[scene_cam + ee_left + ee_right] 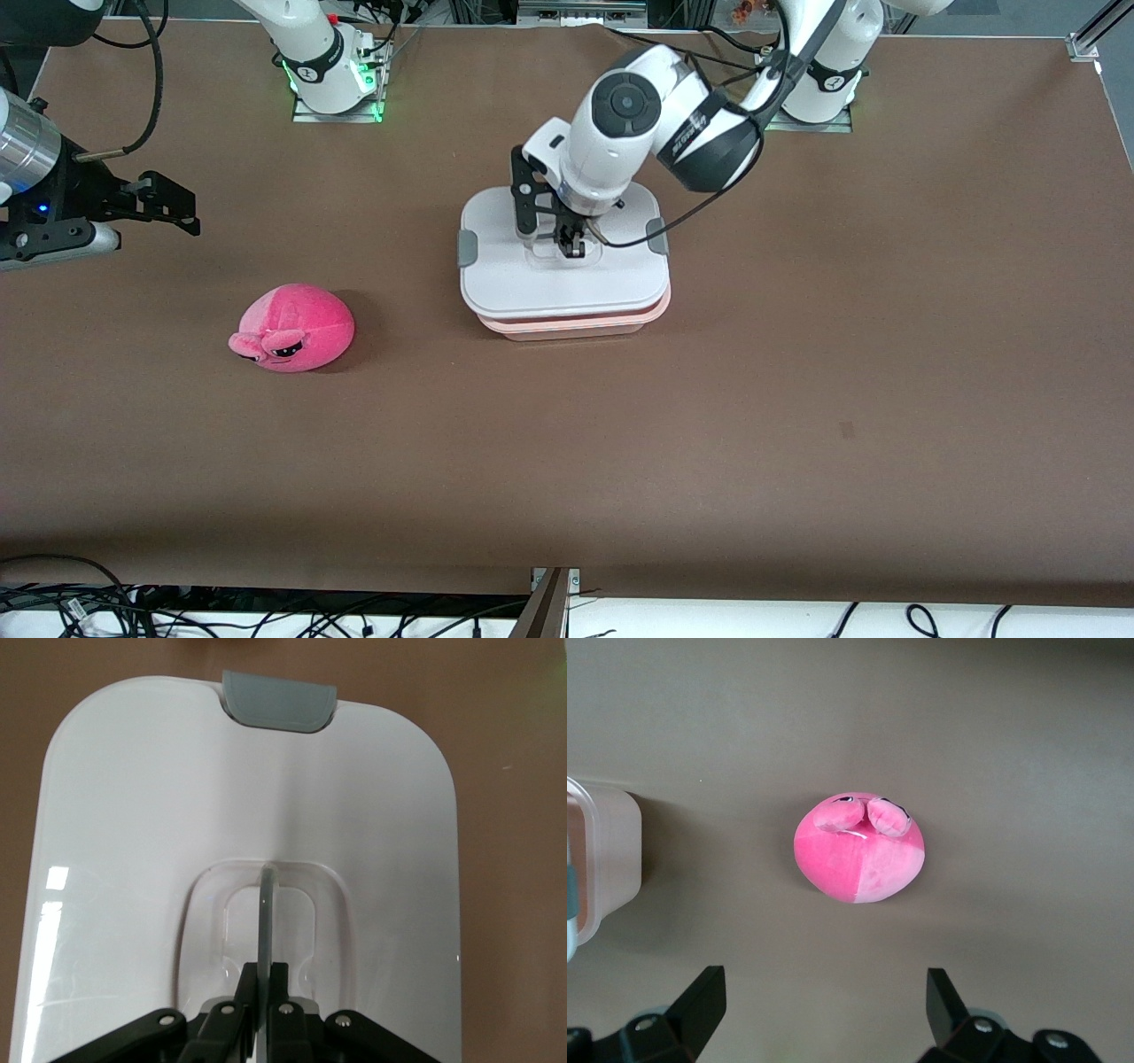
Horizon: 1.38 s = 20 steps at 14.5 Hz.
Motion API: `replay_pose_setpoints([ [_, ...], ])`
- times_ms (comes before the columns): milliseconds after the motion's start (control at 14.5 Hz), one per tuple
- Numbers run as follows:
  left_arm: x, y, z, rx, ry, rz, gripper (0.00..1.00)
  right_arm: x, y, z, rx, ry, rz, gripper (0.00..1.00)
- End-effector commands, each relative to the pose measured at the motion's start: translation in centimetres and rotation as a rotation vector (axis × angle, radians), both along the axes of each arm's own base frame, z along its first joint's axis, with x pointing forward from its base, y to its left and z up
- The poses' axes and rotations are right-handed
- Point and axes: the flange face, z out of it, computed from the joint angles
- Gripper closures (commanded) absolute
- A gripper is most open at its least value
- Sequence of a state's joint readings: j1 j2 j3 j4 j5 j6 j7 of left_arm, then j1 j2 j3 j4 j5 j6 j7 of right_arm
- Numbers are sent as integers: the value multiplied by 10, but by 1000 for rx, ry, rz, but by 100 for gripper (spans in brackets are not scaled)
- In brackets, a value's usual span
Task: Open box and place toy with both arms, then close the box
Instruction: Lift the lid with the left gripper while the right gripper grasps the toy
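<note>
The box's white lid point(558, 266) lies over the translucent pink tub point(576, 326), whose rim shows under the lid's edge nearest the front camera. My left gripper point(571, 244) is shut on the thin upright handle point(267, 904) in the lid's recessed centre; the left wrist view shows the gripper point(267, 970) pinching it. The pink plush toy point(292, 328) lies on the table toward the right arm's end. My right gripper point(173, 206) is open and empty in the air; in the right wrist view the gripper point(824, 988) looks down at the toy point(859, 850), with a corner of the tub point(607, 850) in sight.
Grey clips point(467, 248) point(657, 236) sit on the lid's two short sides; one also shows in the left wrist view point(279, 702). The brown table point(709, 443) stretches wide toward the front camera. Cables lie below its front edge.
</note>
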<state>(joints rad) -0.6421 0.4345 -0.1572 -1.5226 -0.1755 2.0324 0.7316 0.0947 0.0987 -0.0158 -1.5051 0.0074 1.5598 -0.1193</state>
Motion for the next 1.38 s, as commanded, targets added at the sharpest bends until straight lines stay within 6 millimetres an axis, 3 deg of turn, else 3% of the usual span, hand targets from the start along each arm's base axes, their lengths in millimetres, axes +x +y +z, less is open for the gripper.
replay_pose_setpoints([
  [0, 5, 18, 56, 28, 63, -41, 100, 3, 2, -27, 11, 52, 12, 0],
  [275, 52, 150, 96, 121, 196, 73, 100, 5, 2, -110, 13, 54, 10, 0],
  [482, 84, 253, 110, 157, 236, 108, 100, -1, 1, -177, 14, 14, 3, 0],
  [619, 96, 310, 105, 148, 292, 124, 100, -8, 0, -213, 14, -14, 2, 0],
  [688, 98, 329, 104, 151, 311, 115, 100, -9, -1, -227, 14, -17, 1, 0],
  [964, 106, 364, 105, 187, 299, 139, 100, -2, -3, -266, 13, -19, 38, 0],
  [1101, 107, 369, 105, 183, 298, 143, 100, 3, -8, -282, 12, -26, 57, 2],
  [1170, 108, 376, 105, 182, 298, 150, 100, 4, -8, -289, 12, -29, 66, 8],
  [1239, 109, 378, 105, 182, 299, 155, 100, 5, -8, -293, 12, -29, 68, 21],
  [1308, 109, 377, 105, 177, 300, 153, 100, 5, -9, -293, 12, -27, 72, 41],
])
